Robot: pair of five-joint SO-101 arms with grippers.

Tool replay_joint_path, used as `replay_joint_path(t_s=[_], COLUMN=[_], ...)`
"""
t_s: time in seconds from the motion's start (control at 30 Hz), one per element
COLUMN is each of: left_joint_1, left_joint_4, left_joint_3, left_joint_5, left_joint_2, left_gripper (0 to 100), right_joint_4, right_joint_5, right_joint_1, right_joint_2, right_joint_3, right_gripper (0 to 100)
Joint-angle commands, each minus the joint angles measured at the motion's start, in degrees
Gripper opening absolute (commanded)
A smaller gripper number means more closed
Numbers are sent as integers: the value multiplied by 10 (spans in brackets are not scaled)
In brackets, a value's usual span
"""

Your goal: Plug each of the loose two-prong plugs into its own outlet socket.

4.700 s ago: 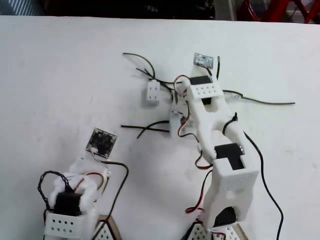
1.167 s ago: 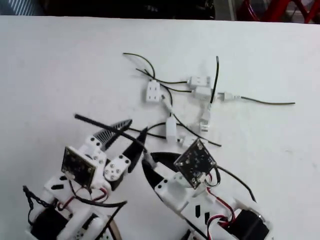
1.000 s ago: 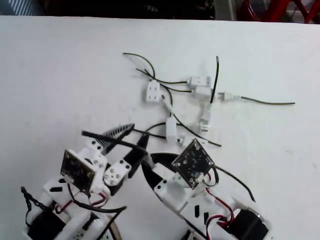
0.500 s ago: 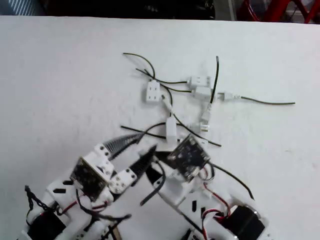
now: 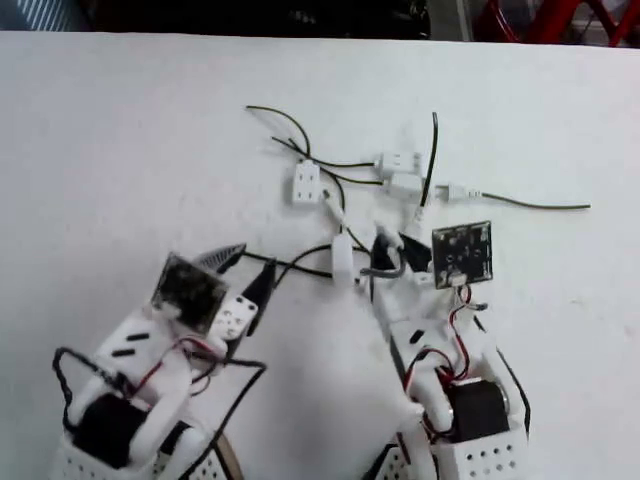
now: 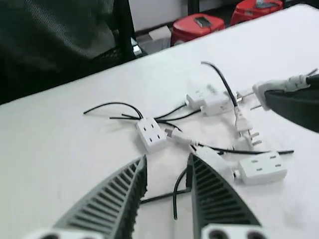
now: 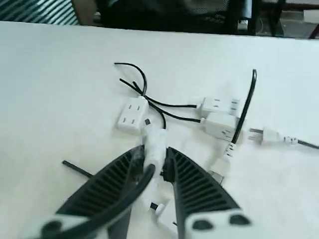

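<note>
Hovering over the desk [image 7: 60, 74], the right hand [image 7: 153, 151] stood narrow around a white plug, the white socket block [image 7: 155, 139] just ahead of it; light and rigid, it should grip best across its flat sides.

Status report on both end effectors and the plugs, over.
Left end effector open, empty. Right end effector closed on white plastic plug, gripping. Black cords tangled among white plastic sockets.

The white table [image 5: 120, 130] runs ahead of the fingers [image 6: 114, 204] of the left gripper [image 6: 167, 159] to a far edge. Beyond that edge stand a black mesh chair [image 6: 55, 35] and two red containers [image 6: 199, 26]. Ahead of the fingers [image 7: 199, 189] of the right gripper [image 7: 154, 149], past the edge, a striped panel [image 7: 40, 12] shows.
</note>
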State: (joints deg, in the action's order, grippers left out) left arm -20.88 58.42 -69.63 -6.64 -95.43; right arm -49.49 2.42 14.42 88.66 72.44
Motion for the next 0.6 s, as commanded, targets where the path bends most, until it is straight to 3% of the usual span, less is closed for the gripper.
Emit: replay_joint_path(t_s=[0.0,0.27,0.57], left_joint_1=[1,3,4], left_joint_4=[-11,-11,-11], left_joint_3=[78,229,386], left_joint_5=[-25,2,40], left_joint_2=[151,416,697], left_gripper=[146,210,256], right_joint_4=[31,31,57], right_joint_5=[10,50,50], right_joint_1=[-33,-88,-90], right_joint_2=[7,7,7], right_joint_3=[7,10,39], right_gripper=[16,16,16])
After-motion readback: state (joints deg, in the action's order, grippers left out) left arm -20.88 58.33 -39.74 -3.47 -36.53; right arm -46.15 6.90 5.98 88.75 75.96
